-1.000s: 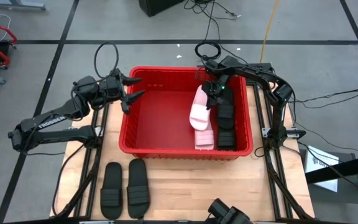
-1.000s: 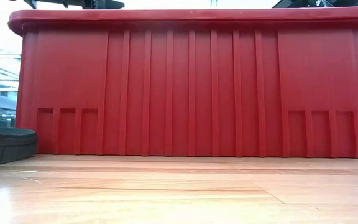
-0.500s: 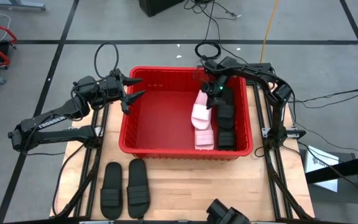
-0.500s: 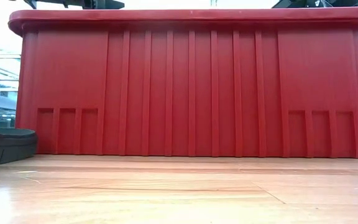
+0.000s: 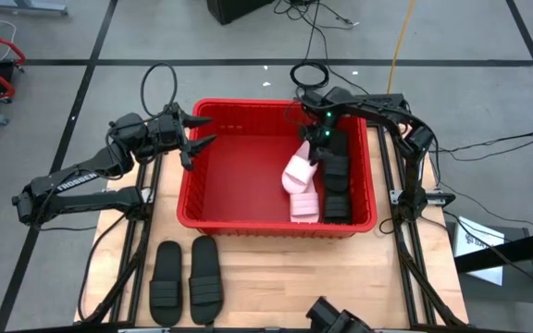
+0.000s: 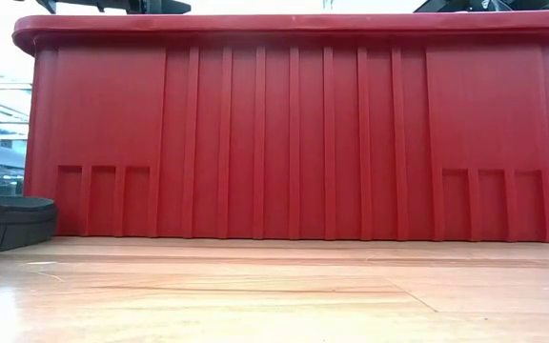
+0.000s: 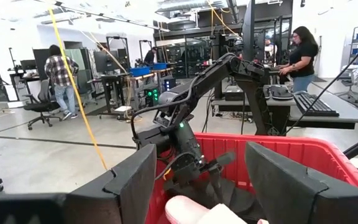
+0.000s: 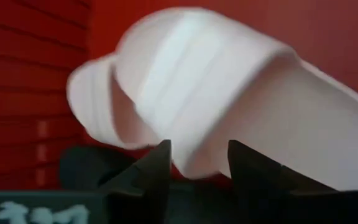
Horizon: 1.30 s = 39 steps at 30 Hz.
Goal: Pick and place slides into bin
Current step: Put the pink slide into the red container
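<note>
You're letting go with the right gripper [image 5: 315,139], fingers parting over the bin [image 5: 213,215] so the pale slide [image 5: 297,172] is dropping onto the others at its right side, while the left gripper [image 5: 199,132] is waiting open at the far-left rim.

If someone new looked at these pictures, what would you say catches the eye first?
The big red bin in the middle of the table, with a pale pink slide tipped inside it just below the right gripper, whose fingers are apart. A second pink slide and black ones lie along the bin's right side. Two black slides wait on the table in front, and the left gripper hovers open at the bin's left rim.
</note>
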Each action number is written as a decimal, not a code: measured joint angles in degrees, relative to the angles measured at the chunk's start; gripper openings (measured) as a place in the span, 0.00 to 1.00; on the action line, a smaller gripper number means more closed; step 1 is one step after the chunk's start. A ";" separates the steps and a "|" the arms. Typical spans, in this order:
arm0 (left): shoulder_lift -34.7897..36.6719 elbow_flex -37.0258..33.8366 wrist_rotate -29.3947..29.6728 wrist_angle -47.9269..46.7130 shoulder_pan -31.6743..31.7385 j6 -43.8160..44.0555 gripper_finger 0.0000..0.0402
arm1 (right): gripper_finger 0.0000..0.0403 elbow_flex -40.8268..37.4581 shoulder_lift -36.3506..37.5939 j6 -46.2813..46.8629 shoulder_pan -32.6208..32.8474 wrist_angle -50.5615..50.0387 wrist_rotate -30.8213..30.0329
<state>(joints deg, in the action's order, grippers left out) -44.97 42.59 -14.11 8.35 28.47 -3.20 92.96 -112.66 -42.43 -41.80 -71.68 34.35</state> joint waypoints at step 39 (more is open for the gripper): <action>4.83 0.02 -0.86 -1.01 -0.56 -1.16 0.62 | 0.39 0.09 11.99 17.82 6.73 29.57 -2.96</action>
<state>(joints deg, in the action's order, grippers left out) -40.14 42.61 -14.96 7.33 27.91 -4.36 93.06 -100.67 -24.61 -35.07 -42.11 31.39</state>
